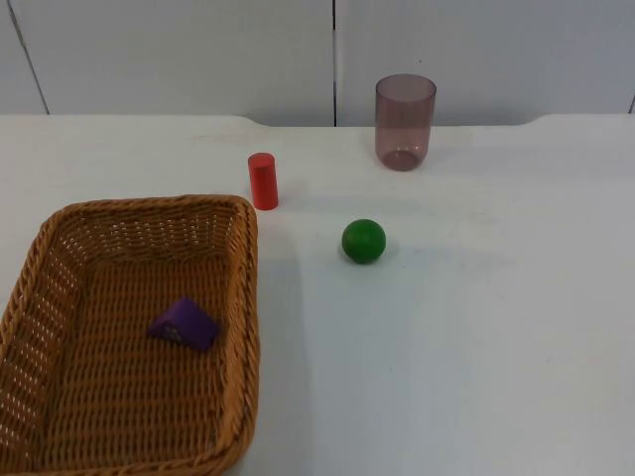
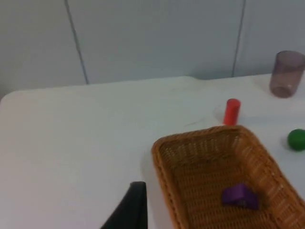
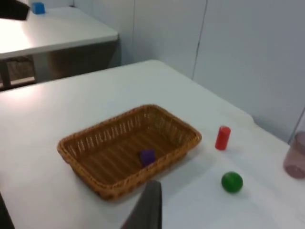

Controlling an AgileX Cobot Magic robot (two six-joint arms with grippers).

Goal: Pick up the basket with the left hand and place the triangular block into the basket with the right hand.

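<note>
The left gripper (image 2: 131, 207) shows as a black tip over the white table top (image 1: 476, 327), beside the outer side of the woven brown wicker basket (image 2: 200, 136) and apart from it. I cannot tell whether this gripper is spread or pressed together, and it holds nothing that can be seen. The right gripper (image 3: 147, 205) likewise shows as a dark tip above the table, on the side of the basket (image 3: 128, 117) away from the wall, clear of its rim. I cannot tell its state either.

The small purple triangular block (image 1: 185, 323) lies inside the basket (image 1: 248, 297), on the woven floor close to the right wall. It also shows on the basket floor in the left wrist view (image 2: 239, 196) and the right wrist view (image 3: 147, 156). The basket rests on the table on the left arm's side.

Just beyond the basket's far right corner stands an upright red cylinder (image 1: 263, 180) (image 2: 232, 111) (image 3: 222, 138), near the rim but not touching it. A green ball (image 1: 364, 241) (image 2: 296, 139) (image 3: 232, 182) sits on the table to the right of the cylinder, well apart from the basket. Farther back, close to the grey partition wall (image 1: 179, 50), stands an upright translucent purple-brown plastic cup (image 1: 405, 122) (image 2: 287, 74) (image 3: 296, 157). In the right wrist view a second white table (image 3: 57, 31) stands beyond this one, with a small blue block (image 3: 38, 7) on it.
</note>
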